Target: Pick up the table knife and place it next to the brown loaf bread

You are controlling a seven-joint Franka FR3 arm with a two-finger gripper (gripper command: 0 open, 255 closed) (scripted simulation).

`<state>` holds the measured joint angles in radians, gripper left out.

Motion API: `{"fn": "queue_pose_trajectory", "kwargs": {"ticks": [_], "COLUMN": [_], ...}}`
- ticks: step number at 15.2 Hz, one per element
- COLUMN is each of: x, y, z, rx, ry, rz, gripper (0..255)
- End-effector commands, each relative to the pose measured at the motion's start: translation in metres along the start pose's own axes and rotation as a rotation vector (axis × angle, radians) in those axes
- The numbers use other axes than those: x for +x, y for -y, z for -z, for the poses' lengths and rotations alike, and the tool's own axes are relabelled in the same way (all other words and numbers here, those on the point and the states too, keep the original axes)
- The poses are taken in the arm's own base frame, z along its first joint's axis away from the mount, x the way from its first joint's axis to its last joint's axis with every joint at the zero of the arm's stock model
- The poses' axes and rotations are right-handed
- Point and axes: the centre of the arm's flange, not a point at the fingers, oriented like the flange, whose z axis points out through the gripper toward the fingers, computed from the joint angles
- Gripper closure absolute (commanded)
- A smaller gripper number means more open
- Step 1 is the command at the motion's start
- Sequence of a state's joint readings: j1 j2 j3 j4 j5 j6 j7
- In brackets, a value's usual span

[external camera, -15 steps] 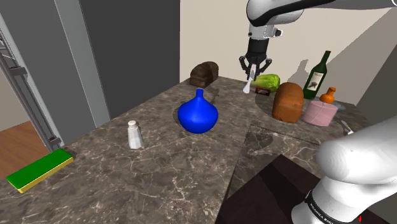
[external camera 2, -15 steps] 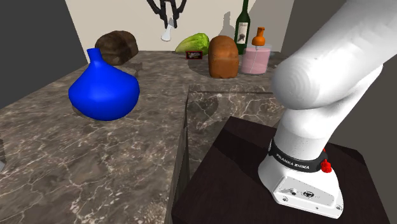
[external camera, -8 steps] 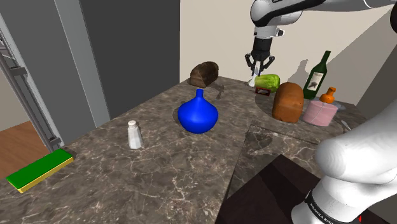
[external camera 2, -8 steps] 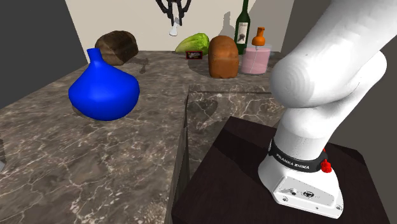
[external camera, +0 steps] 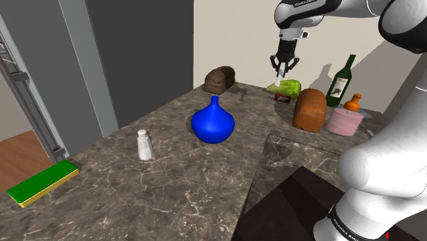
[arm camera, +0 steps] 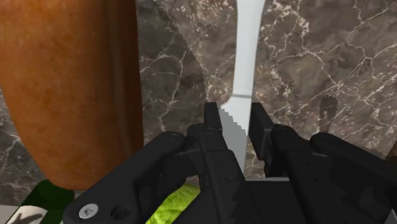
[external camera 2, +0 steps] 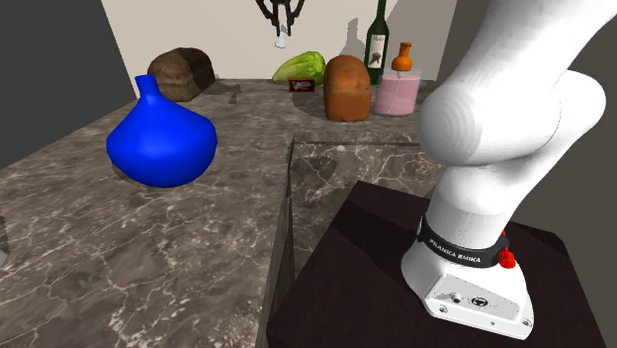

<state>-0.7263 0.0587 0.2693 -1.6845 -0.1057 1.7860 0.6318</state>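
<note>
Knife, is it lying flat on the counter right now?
No, the knife is clasped in the black gripper, hanging in the air above the marble counter.

Probably a home kitchen; marbled counter [external camera: 171,171] bears brown loaf [external camera: 309,109], lettuce [external camera: 287,87], wine bottle [external camera: 340,82].

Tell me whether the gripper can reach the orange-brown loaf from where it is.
Probably yes. The gripper, shut on the knife, hangs just above and beside the loaf, with bare counter under the blade. Only the lettuce close by could crowd it.
</note>
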Motion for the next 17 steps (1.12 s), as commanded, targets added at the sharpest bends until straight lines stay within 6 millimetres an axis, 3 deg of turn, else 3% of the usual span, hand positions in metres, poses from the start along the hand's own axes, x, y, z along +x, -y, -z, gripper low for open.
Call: {"fn": "queue_pose_trajectory", "kwargs": {"ticks": [1, 9, 17], "x": [0.028, 0.133, 0.129], "y": [-0.003, -0.017, -0.015], "z": [-0.001, -0.011, -0.053], "rx": [0.000, 0.000, 0.000], "ry": [0.000, 0.000, 0.000], "rz": [0.000, 0.000, 0.000], "gripper": [255, 255, 255]}}
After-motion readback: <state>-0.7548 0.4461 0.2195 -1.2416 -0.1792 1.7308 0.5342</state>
